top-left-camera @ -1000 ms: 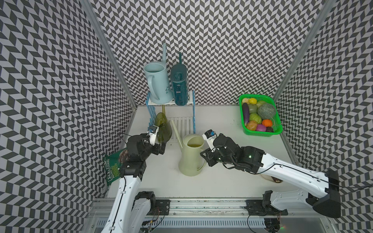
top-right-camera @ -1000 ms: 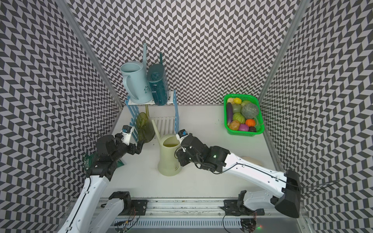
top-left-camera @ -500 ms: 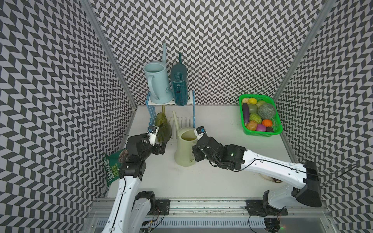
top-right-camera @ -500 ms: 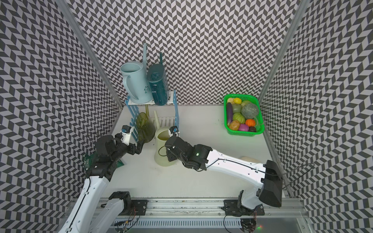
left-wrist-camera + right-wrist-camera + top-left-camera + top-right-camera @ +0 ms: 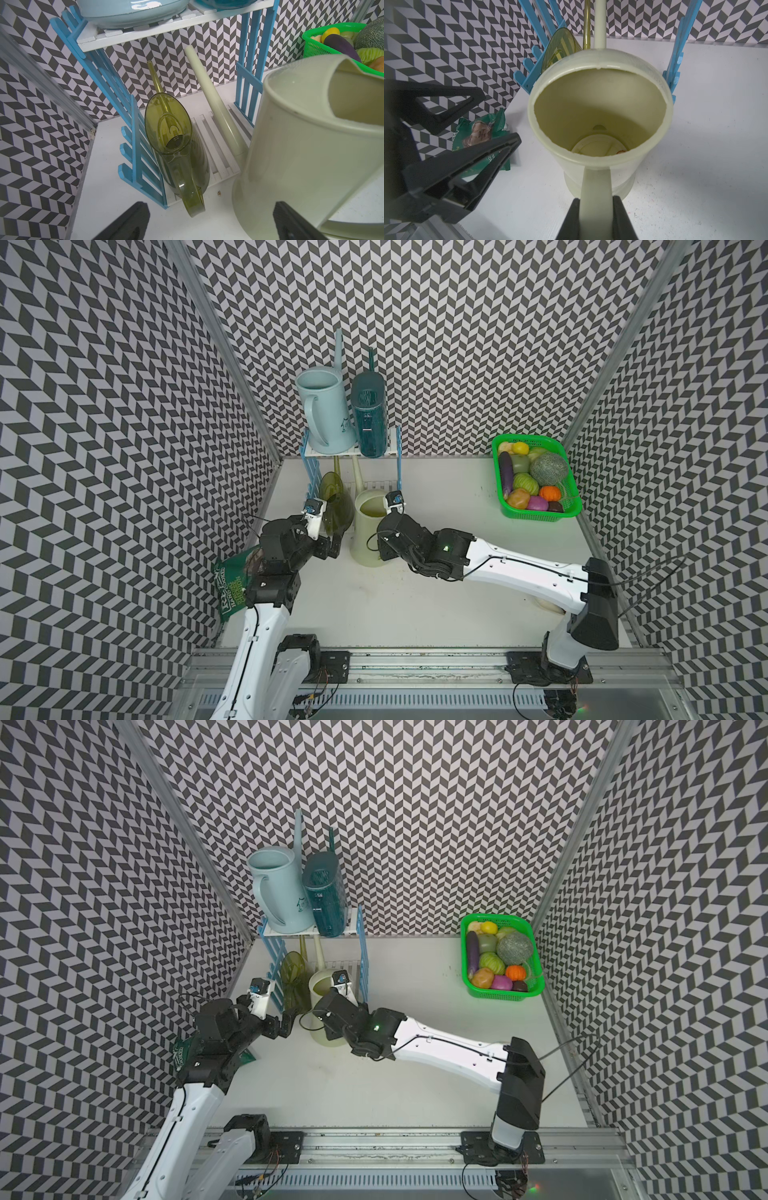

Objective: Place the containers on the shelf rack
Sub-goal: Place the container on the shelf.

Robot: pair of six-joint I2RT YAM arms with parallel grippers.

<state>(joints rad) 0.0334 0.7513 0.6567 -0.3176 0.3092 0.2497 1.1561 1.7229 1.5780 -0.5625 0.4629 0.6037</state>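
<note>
The fingers (image 5: pixel 571 220) of the right gripper (image 5: pixel 596 209) are closed flat on the handle of the cream can (image 5: pixel 600 116), one on each side, with no gap visible. The fingers (image 5: pixel 128 224) of the left gripper (image 5: pixel 211 207) are spread wide and hold nothing. This gripper is stationed just in front of the handle of the olive can (image 5: pixel 174 145), and its position is unchanged over the last second.

Change: within the last second the right arm has carried the cream can from open table, well in front of the rack, up to the front edge of the lower shelf (image 5: pixel 216 158). The can is upright. Its spout (image 5: pixel 214 99) now reaches in over the lower slats and under the top shelf (image 5: pixel 145 31) of the shelf rack (image 5: pixel 398 472), beside the olive can's spout. The body is outside the rack, in front of the free right half of the lower shelf. Whether the base rests on the table or is held just clear of it cannot be determined.

Status: the light blue can (image 5: pixel 324 410) and the dark teal can (image 5: pixel 369 414) stand on the top shelf. The olive can stands on the left half of the lower shelf, against the side frame. The cream can is the last container.

Judged remaining: raise the base over the shelf edge, advance between the olive can and the right frame, then release. Clearance on both sides appears narrow, and contact with the olive can is the main risk
</note>
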